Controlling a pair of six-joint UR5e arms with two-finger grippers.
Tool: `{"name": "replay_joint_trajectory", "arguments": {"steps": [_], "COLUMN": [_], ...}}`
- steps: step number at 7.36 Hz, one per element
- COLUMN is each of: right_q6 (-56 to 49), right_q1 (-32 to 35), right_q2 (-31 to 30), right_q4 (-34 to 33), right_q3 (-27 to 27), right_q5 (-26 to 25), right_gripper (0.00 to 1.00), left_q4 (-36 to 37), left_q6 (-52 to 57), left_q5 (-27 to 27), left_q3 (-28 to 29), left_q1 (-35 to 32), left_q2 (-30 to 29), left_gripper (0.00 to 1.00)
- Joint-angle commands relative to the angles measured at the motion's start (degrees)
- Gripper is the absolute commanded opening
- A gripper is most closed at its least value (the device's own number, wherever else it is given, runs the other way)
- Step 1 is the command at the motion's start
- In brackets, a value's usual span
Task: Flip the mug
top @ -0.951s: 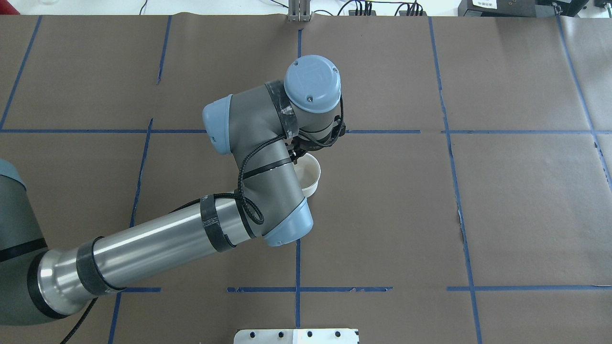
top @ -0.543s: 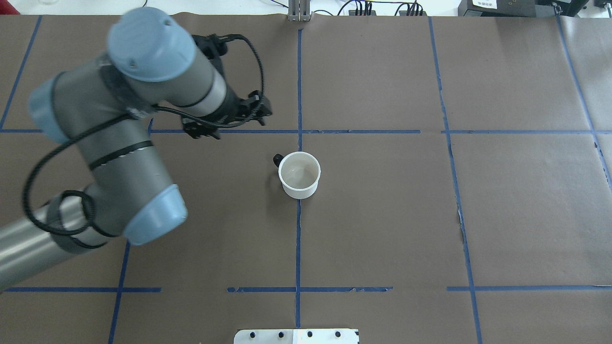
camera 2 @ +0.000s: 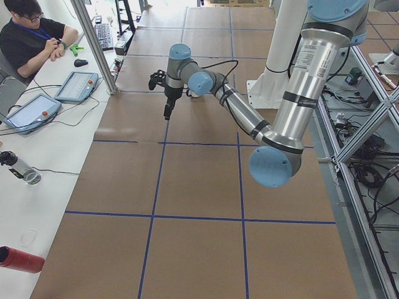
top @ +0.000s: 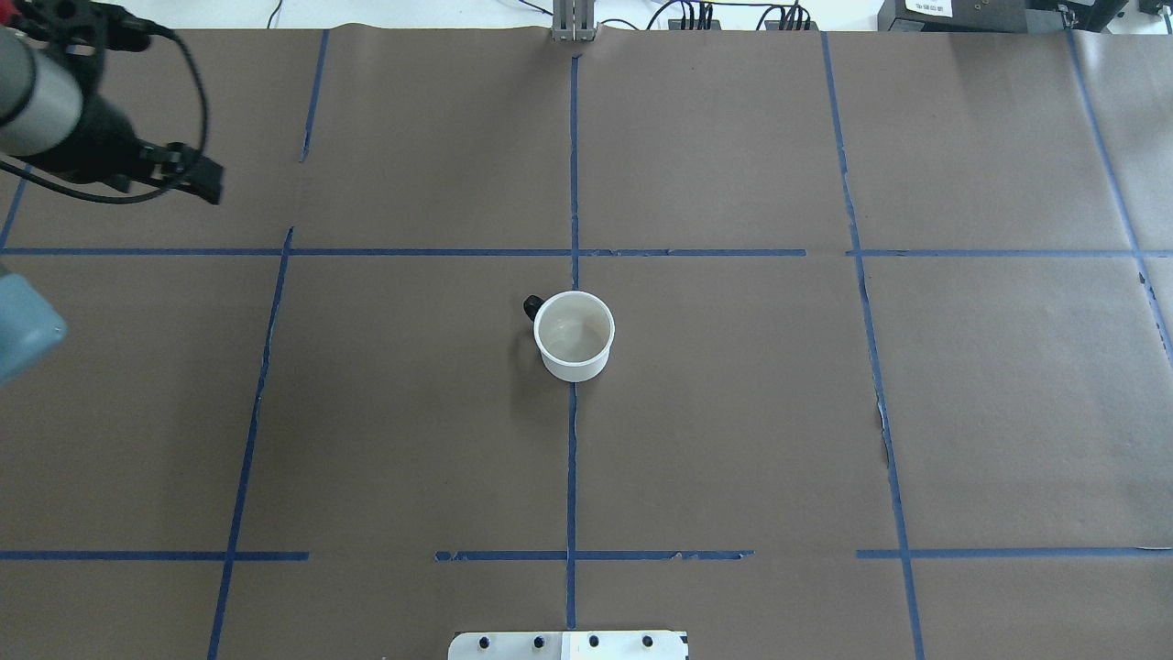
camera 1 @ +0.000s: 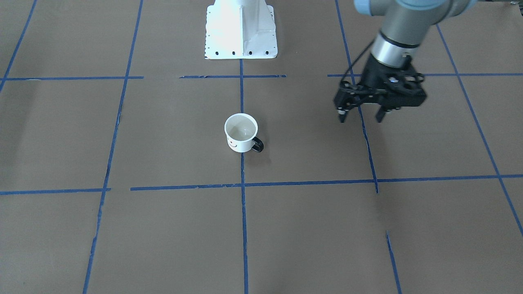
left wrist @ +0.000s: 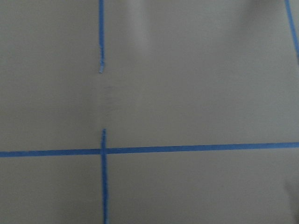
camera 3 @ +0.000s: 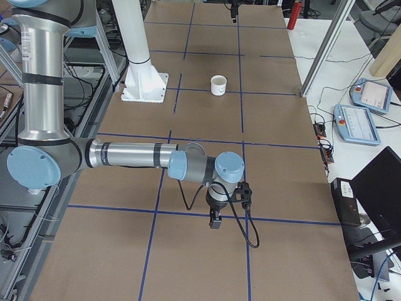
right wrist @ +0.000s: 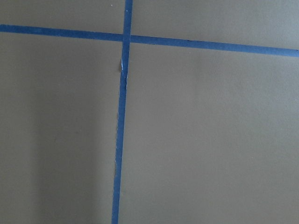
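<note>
The white mug [top: 574, 335] stands upright, mouth up, at the table's centre on a blue tape line. Its black handle points toward the robot's left. In the front-facing view the mug [camera 1: 242, 132] shows its smiley face, and it is small and far in the exterior right view [camera 3: 218, 84]. My left gripper [camera 1: 361, 117] is open and empty, hanging above the paper far to the mug's left. It also shows at the overhead view's top left [top: 188, 174] and in the exterior left view [camera 2: 167, 112]. My right gripper [camera 3: 215, 221] shows only in the exterior right view; it is open and empty.
Brown paper with a blue tape grid [top: 573, 252] covers the table. The white robot base [camera 1: 241, 32] stands at the robot's edge. An operator [camera 2: 31, 37] sits at a side bench with tablets. A red cylinder [camera 2: 19, 258] lies on that bench.
My left arm has swung from over the mug to the table's far left. The mug has stayed upright in the same spot.
</note>
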Motion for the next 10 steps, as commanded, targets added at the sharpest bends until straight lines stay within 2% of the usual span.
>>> {"name": "replay_joint_trajectory", "arguments": {"steps": [1,2,3,4,5,7,9,10], "right_q6": [0.0,0.0,0.0,0.0,0.0,0.0,0.0,0.0], "right_q1": [0.0,0.0,0.0,0.0,0.0,0.0,0.0,0.0], "right_q2": [0.0,0.0,0.0,0.0,0.0,0.0,0.0,0.0], "right_q4": [0.0,0.0,0.0,0.0,0.0,0.0,0.0,0.0], "right_q3": [0.0,0.0,0.0,0.0,0.0,0.0,0.0,0.0], "right_q5": [0.0,0.0,0.0,0.0,0.0,0.0,0.0,0.0], "right_gripper": [1.0,1.0,1.0,1.0,1.0,1.0,1.0,1.0], "left_q4": [-0.8,-0.8,-0.8,-0.6,-0.6,-0.7,-0.9,-1.6], "left_q6": [26.1,40.3,49.3,50.2,49.5,48.8,41.8,41.8], "left_q5": [-5.7,-11.8,-13.5,-13.0,-12.8,-13.4,-13.5,-13.4], "left_q3": [4.3,8.6,13.2,14.8,15.4,15.9,16.2,15.9], "left_q1": [-14.6,-20.9,-27.1,-31.1,-31.8,-31.7,-31.6,-31.6], "left_q2": [8.9,11.8,15.6,16.5,16.8,16.5,16.0,15.9], "left_gripper": [1.0,1.0,1.0,1.0,1.0,1.0,1.0,1.0]}}
